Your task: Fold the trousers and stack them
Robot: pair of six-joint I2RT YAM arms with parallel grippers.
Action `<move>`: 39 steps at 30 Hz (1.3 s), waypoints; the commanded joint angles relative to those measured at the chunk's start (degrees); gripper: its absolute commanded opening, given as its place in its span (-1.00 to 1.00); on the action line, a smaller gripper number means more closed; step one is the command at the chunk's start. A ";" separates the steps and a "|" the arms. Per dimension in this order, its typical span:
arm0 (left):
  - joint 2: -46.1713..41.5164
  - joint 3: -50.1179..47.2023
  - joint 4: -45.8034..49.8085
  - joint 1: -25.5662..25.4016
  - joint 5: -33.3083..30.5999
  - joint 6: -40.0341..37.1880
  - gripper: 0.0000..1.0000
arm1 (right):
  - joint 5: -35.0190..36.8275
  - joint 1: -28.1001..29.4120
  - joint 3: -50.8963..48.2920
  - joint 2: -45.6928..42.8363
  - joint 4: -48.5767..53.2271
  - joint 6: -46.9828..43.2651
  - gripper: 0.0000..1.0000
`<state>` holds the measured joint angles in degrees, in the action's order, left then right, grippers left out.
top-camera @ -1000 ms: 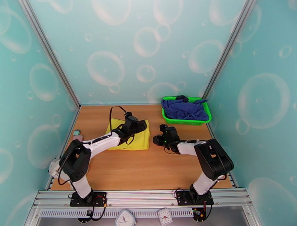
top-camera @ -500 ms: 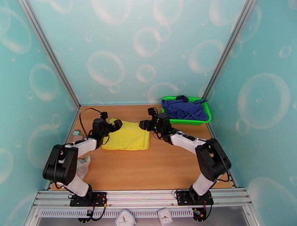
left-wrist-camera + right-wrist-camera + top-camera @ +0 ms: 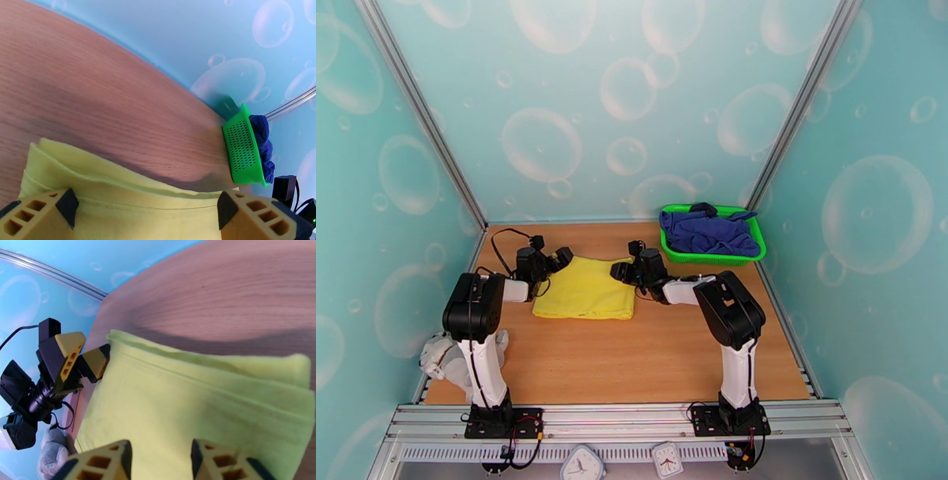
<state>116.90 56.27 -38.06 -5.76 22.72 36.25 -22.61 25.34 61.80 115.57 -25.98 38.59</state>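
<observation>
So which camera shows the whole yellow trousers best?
The top camera: the trousers show as one whole folded rectangle. The left wrist camera catches just one layered edge. The right wrist camera sees much of the top, cropped at the bottom.

Bare table [image 3: 648, 355] is left open at 6 o'clock of the trousers [image 3: 584, 290]. 9 and 3 o'clock are blocked by left gripper [image 3: 553, 260] and right gripper [image 3: 621, 271]. 2 o'clock is taken by green basket [image 3: 711, 258].

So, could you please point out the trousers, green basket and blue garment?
trousers [image 3: 584, 288]: top external view, centre of fabric.
green basket [image 3: 711, 258]: top external view, near wall.
blue garment [image 3: 709, 230]: top external view, its middle.
</observation>
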 commanded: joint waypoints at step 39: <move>-31.20 -34.28 15.70 -2.06 -4.48 0.56 0.99 | 5.51 6.54 -28.85 -20.47 1.38 1.85 -0.01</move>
<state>85.36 24.08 -28.27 -8.21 20.56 35.68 -19.22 32.25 34.74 96.05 -28.12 38.87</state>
